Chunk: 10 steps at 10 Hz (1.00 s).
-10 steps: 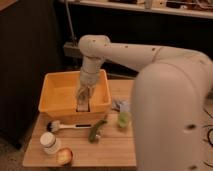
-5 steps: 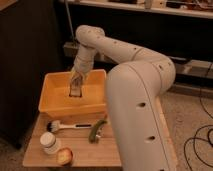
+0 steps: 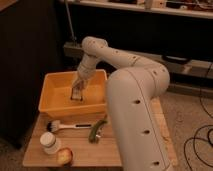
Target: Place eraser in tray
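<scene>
The yellow-orange tray (image 3: 50, 102) stands at the back left of the wooden table (image 3: 87, 150). My gripper (image 3: 77, 95) hangs from the white arm (image 3: 132, 100) and points down over the tray, near its middle. It is shut on the eraser (image 3: 76, 95), a small block that shows as a dark patch with a light edge between the fingers. I cannot tell whether the eraser touches the tray floor.
In front of the tray lie a white-handled brush with black bristles (image 3: 67, 126) and a curved green object (image 3: 97, 131). A white bottle (image 3: 50, 142) and a reddish-yellow fruit (image 3: 64, 157) stand at the front left corner. Dark shelving stands behind the table.
The gripper with the eraser has moved left and back, from the tray's near right edge to over its middle. The arm has swung and now hides the table's right side.
</scene>
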{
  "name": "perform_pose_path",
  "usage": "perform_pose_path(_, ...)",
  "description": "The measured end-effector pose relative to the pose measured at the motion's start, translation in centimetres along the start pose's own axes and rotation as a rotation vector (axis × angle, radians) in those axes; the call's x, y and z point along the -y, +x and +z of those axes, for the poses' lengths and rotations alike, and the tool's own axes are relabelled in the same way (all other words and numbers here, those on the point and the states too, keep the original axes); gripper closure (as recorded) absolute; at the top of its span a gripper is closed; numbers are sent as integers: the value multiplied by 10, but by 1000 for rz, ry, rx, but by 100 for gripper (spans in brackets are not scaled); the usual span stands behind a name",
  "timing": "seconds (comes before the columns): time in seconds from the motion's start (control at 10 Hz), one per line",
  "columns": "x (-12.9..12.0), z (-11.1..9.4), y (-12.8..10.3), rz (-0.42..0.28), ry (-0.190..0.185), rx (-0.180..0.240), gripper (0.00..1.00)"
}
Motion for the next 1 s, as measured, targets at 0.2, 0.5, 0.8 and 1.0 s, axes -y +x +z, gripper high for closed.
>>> perform_pose_path(0.2, 9, 20, -4, 9, -11, -14, 64)
perform_pose_path(0.5, 18, 34, -8, 31, -10, -29, 33)
perform_pose_path(0.8, 25, 31, -4, 53, -23, -20, 20)
perform_pose_path(1.0, 28, 27, -4, 47, -40, -4, 20)
